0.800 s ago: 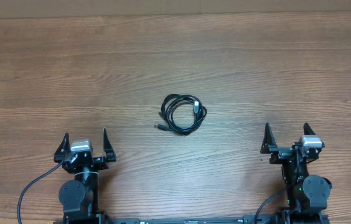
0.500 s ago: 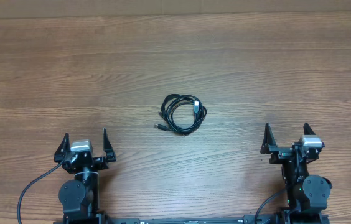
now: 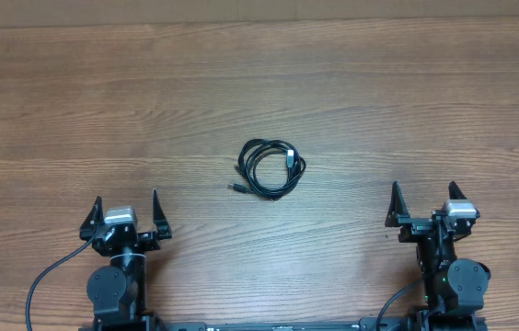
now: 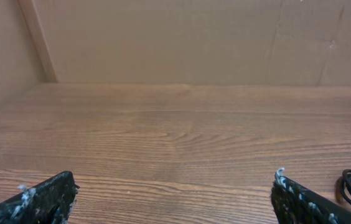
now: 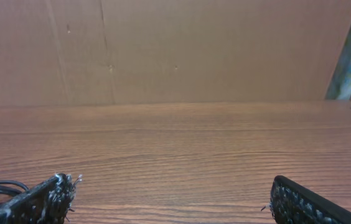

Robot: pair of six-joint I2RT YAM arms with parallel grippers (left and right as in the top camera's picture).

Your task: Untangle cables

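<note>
We noted the left gripper (image 3: 126,204) raised at the near edge of the table (image 3: 57,110), fingers spread wide. The cables (image 3: 269,168) lay in one loose coil mid-table, well apart from both arms. The right gripper (image 3: 424,198) was likewise spread, gripping nothing.

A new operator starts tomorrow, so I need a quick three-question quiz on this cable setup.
1. True or false: the left end effector and right end effector are both open.
2. The cables lie: A) coiled mid-way across the table, B) at its far edge, C) under the right end effector.
3. Which wrist view shows the cables at its right edge?
Key: 1 true; 2 A; 3 left wrist.
</note>
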